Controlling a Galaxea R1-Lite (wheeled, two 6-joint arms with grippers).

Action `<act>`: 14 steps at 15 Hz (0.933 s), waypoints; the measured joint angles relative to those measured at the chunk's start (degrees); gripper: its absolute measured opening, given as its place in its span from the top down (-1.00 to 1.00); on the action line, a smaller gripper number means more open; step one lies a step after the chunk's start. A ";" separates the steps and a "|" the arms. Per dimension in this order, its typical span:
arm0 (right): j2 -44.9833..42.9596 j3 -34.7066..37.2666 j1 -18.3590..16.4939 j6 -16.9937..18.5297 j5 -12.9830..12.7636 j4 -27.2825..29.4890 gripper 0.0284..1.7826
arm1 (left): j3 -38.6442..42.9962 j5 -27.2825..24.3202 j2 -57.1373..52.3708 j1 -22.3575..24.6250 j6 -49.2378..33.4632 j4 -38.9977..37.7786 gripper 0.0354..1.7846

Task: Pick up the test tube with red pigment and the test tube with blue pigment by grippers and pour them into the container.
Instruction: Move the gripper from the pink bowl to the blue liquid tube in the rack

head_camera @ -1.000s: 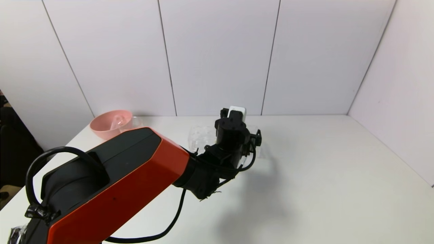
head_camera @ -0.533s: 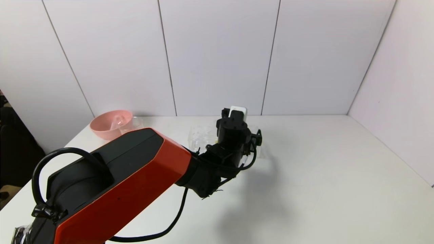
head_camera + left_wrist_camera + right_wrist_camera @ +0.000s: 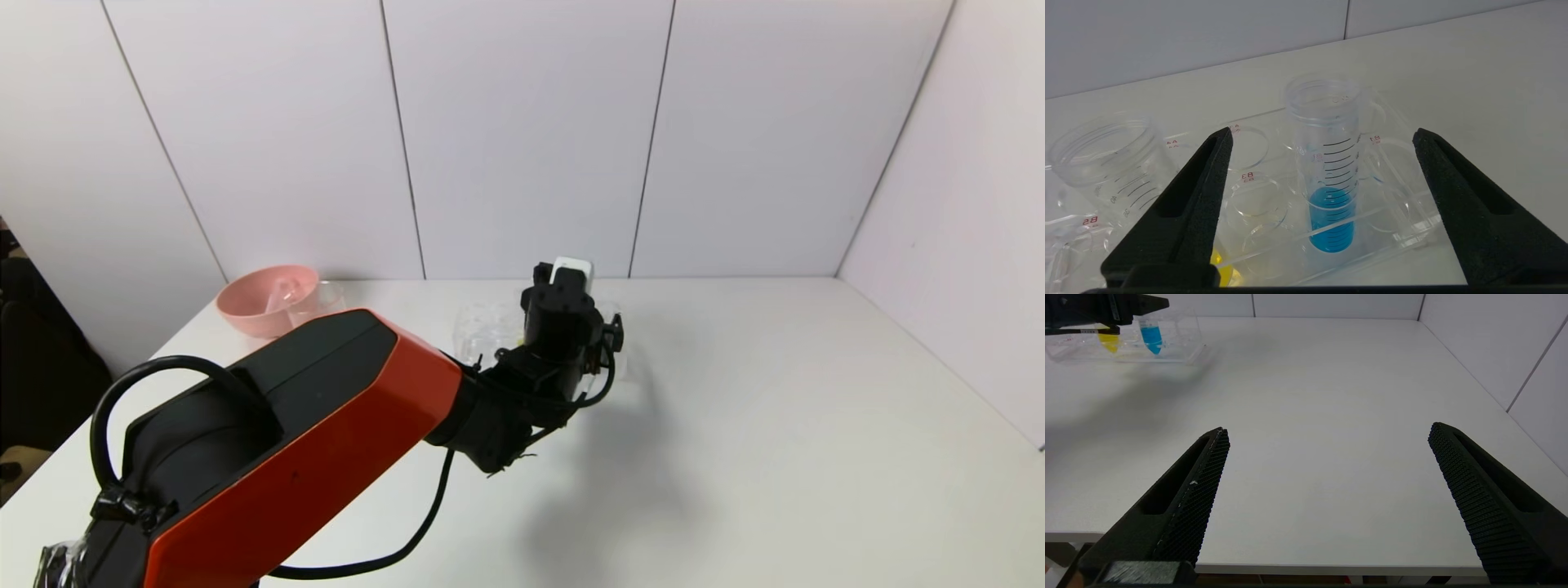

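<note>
Head view: the left gripper (image 3: 571,282) reaches over the clear tube rack (image 3: 482,327) at frame centre; the container (image 3: 321,296) waits beside the pink bowl (image 3: 265,298), upper left.

Left wrist view: jaws wide, gripping nothing, straddle the test tube with blue pigment (image 3: 1329,171) upright in its slot, probably to grasp it.

Right wrist view: the right gripper (image 3: 1327,486), spread and empty, idles above the white table (image 3: 1310,396); pale panelled walls behind.

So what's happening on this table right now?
The left gripper is at the clear rack, its open fingers on either side of the blue tube without touching it. The tube stands upright in the rack. The right gripper hangs open over bare table, near its front edge.
</note>
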 joint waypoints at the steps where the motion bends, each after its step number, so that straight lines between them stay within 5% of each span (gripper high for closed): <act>1: 0.00 0.00 0.00 0.02 0.00 0.02 -0.99 | -0.10 0.06 0.02 0.02 0.00 0.00 -0.57; 7: 0.00 0.00 0.02 0.00 0.00 0.02 -0.99 | -0.05 -0.15 0.13 -0.11 -0.02 -0.02 0.51; 14: 0.00 0.00 0.00 0.02 0.00 0.02 -0.99 | 0.10 -0.09 0.02 -0.02 -0.02 -0.07 0.54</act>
